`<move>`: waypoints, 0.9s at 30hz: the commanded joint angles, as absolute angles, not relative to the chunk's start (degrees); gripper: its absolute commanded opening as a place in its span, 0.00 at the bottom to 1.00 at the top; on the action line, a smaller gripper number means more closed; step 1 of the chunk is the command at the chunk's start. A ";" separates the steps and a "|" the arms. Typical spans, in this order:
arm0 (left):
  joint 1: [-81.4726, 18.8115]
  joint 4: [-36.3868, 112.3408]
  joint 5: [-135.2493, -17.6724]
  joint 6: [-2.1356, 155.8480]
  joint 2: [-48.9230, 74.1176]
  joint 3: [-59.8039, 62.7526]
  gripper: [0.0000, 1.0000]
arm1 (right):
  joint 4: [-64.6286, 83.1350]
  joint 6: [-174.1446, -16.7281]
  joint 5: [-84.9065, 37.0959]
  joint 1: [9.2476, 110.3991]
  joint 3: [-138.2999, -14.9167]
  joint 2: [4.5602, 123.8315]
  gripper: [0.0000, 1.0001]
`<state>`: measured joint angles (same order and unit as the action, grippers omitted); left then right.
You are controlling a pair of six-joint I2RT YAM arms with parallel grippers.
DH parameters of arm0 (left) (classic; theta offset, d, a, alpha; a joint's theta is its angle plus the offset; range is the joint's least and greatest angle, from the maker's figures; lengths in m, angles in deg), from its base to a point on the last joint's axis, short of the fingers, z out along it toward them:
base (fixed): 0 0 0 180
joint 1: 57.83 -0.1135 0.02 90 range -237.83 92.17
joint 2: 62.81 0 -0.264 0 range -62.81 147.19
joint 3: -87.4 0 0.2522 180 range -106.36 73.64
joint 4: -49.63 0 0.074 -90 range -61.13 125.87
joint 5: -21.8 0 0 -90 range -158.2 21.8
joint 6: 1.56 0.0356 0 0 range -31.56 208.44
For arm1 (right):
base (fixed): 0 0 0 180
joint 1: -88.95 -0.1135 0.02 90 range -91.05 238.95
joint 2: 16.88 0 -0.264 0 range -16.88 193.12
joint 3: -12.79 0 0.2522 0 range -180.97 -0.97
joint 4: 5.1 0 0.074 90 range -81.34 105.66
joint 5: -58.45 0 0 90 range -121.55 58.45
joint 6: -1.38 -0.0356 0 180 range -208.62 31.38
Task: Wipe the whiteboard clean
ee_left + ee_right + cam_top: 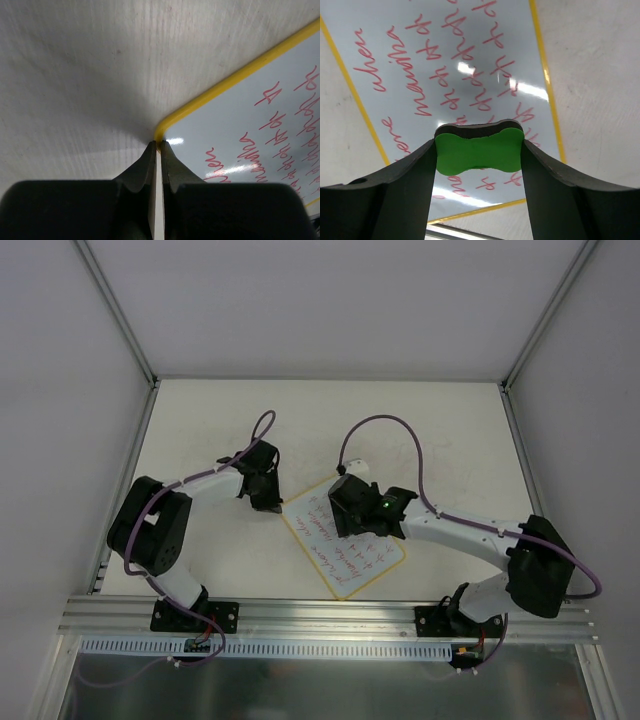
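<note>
Whiteboard (pixel 345 562): yellow rim, red handwriting; lies flat and skewed on the table (pixel 210 420), at centre near the front edge, between the arms.
Left gripper (pixel 159 146): jaws pressed together, tips touching the board's left corner rim.
Right gripper (pixel 479 142): pinches a green eraser (pixel 479 156) over the writing; contact with the board cannot be told.

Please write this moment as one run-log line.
left gripper: shut at whiteboard corner; right gripper: shut on green eraser; red writing: unerased
</note>
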<state>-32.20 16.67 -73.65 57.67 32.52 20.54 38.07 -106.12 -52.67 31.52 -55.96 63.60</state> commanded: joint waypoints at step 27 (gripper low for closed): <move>-30.14 12.32 -73.03 55.39 28.07 31.37 0.00 | 46.62 -116.92 -56.68 29.97 -80.52 97.19 0.37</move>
